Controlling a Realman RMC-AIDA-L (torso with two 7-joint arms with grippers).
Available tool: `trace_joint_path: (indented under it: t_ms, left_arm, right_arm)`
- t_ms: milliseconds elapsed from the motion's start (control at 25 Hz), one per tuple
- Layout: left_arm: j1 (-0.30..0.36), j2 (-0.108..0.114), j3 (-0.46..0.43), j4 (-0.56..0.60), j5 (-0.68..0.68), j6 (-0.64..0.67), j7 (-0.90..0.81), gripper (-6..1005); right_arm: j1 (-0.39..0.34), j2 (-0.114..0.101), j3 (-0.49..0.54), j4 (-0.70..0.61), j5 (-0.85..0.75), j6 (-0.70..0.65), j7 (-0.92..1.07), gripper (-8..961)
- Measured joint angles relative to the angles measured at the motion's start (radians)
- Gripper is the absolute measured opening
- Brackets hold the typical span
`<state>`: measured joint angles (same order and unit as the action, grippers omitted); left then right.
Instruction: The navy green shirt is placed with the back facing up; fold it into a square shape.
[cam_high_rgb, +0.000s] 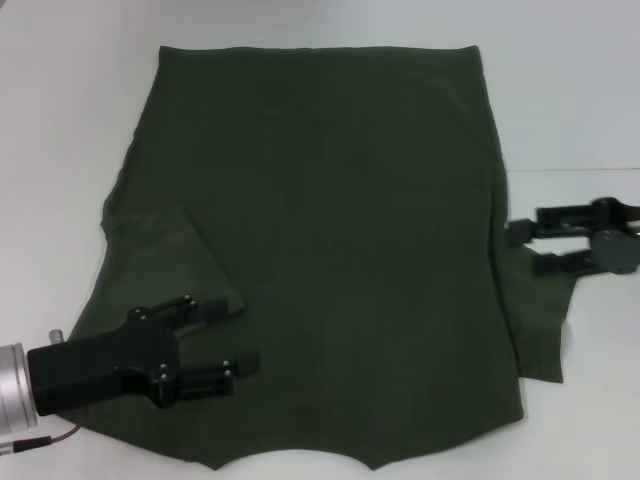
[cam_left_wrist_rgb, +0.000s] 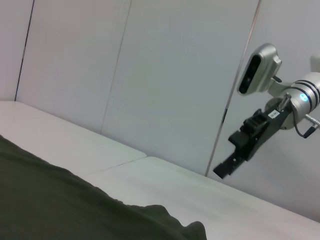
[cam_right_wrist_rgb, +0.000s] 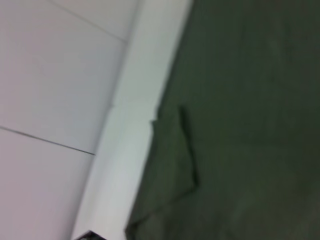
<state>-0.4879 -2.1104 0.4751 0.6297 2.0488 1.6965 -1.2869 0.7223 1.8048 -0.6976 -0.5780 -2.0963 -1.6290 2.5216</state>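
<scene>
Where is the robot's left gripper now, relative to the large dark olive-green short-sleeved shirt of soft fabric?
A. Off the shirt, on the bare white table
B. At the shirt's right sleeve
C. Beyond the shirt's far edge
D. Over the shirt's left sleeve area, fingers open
D: in the head view the left gripper lies over the left sleeve region of the dark olive-green shirt, its two fingers spread apart.

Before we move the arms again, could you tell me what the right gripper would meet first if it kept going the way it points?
The right gripper, open, points toward the robot's left. Just ahead lies the navy green shirt; it would likely meet the sleeve edge first, though its height above the cloth is unclear.
</scene>
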Motion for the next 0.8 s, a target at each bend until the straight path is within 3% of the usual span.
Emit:
trace_joint_path:
  t_ms: [120,280,520,800]
  left_arm:
    - [-0.003,-0.002,0.000,-0.003,-0.002,-0.001,0.003,904]
    - [-0.008,-0.004,0.001,-0.012,-0.003,-0.002,0.004,904]
    - [-0.010,-0.008,-0.001,-0.013,-0.003,-0.004,0.004,904]
    - [-0.012,-0.011,-0.001,-0.013,-0.011,-0.008,0.001,904]
  right_arm:
    - [-0.006,-0.025,0.003,-0.003,-0.063,-0.012,0.070,911]
    - [-0.009,-0.036,0.036,-0.006,-0.181,-0.008,0.095,911]
    - [-0.009,-0.040,0.084,-0.007,-0.326,0.017,0.099,911]
    - [-0.005,-0.028,0.076,0.027,-0.355,0.107,0.087,911]
